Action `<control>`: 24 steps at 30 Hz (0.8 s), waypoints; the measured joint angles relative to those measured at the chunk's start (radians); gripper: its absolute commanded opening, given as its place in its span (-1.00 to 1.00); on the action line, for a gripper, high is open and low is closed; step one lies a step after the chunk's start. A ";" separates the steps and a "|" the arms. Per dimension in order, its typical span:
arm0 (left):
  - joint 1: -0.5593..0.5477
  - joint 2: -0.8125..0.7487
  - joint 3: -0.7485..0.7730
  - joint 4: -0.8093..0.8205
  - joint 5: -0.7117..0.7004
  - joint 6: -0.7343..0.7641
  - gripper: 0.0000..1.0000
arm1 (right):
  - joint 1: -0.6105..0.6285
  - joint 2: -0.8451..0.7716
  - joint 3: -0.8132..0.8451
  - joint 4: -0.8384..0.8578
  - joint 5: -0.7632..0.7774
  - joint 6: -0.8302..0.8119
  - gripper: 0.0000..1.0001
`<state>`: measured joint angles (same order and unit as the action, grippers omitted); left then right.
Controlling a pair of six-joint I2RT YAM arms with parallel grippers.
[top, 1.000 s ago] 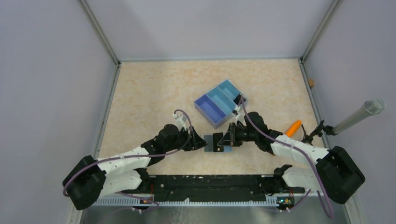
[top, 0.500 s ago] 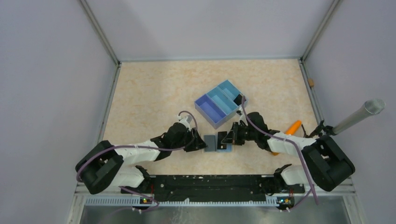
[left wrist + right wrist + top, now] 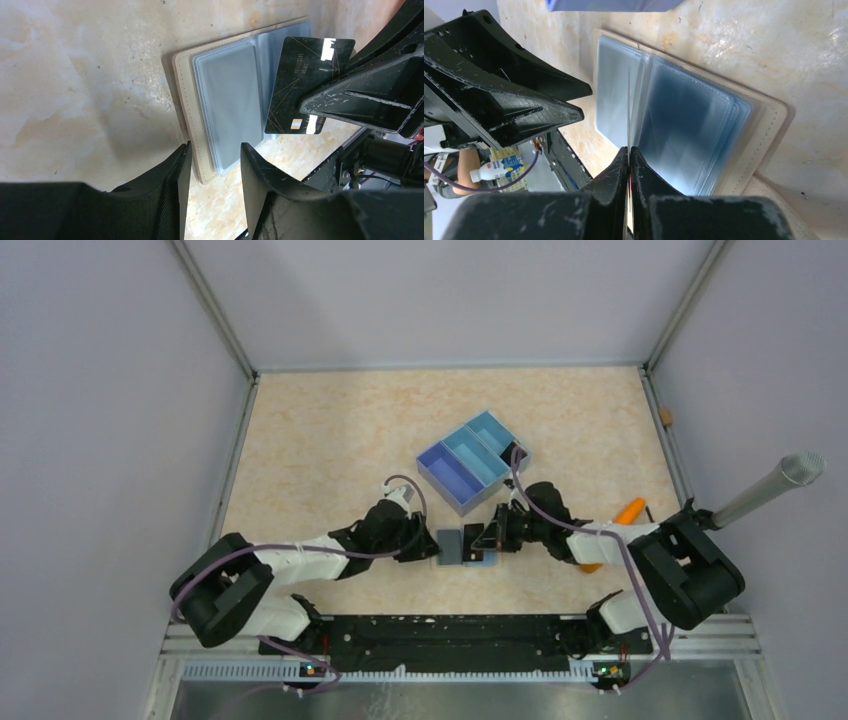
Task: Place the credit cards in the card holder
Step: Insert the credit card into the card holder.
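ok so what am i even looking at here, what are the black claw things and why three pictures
It is a robot with a left arm and a right arm, bolted at the near edge of a table. The wide picture comes from a fixed camera above and behind them. The other two come from a small camera on each wrist, so the black prongs there are that arm's own fingers.

On the table lie an open holder with clear sleeves, a blue tray with three compartments, and an orange thing by the right arm.

The right end effector is shut on a dark card, held above the holder's sleeves. The left end effector is open and seems to hold nothing; the holder's corner shows between its fingers.
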<state>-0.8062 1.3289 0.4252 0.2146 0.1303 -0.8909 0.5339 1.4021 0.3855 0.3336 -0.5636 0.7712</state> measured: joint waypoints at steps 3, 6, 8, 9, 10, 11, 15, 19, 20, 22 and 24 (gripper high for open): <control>0.000 0.011 0.004 -0.004 -0.002 0.005 -0.12 | 0.000 0.023 -0.006 0.023 -0.010 0.004 -1.00; 0.000 0.023 0.006 -0.006 -0.002 0.009 -0.15 | 0.000 0.046 -0.012 0.049 -0.019 0.011 -1.00; 0.000 0.032 0.014 -0.007 -0.001 0.013 -0.19 | 0.000 0.060 -0.012 0.054 -0.027 0.016 -1.00; 0.000 0.038 0.018 -0.006 -0.001 0.014 -0.20 | 0.000 0.065 -0.012 0.058 -0.029 0.018 -1.00; 0.000 0.044 0.021 -0.005 0.002 0.015 -0.21 | 0.000 0.070 -0.012 0.064 -0.032 0.019 -1.00; 0.000 0.050 0.024 -0.003 0.003 0.017 -0.23 | 0.000 0.075 -0.012 0.071 -0.033 0.021 -1.00; 0.000 0.066 0.032 0.008 0.003 0.022 -0.30 | 0.000 0.105 -0.013 0.097 -0.043 0.042 -1.00; 0.002 0.071 0.032 0.010 0.001 0.026 -0.37 | 0.000 0.130 -0.020 0.133 -0.050 0.074 -1.00; 0.002 0.071 0.032 0.010 0.000 0.026 -0.38 | 0.000 0.135 -0.023 0.142 -0.051 0.084 -1.00; 0.003 0.074 0.032 0.011 -0.002 0.027 -0.40 | 0.000 0.142 -0.028 0.154 -0.049 0.104 -1.00; 0.004 0.075 0.032 0.010 -0.002 0.027 -0.41 | -0.001 0.146 -0.032 0.160 -0.044 0.123 -1.00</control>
<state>-0.8021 1.4040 0.4568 0.2249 0.1287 -0.8635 0.5331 1.5482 0.3531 0.4938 -0.6075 0.8944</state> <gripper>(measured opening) 0.306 0.004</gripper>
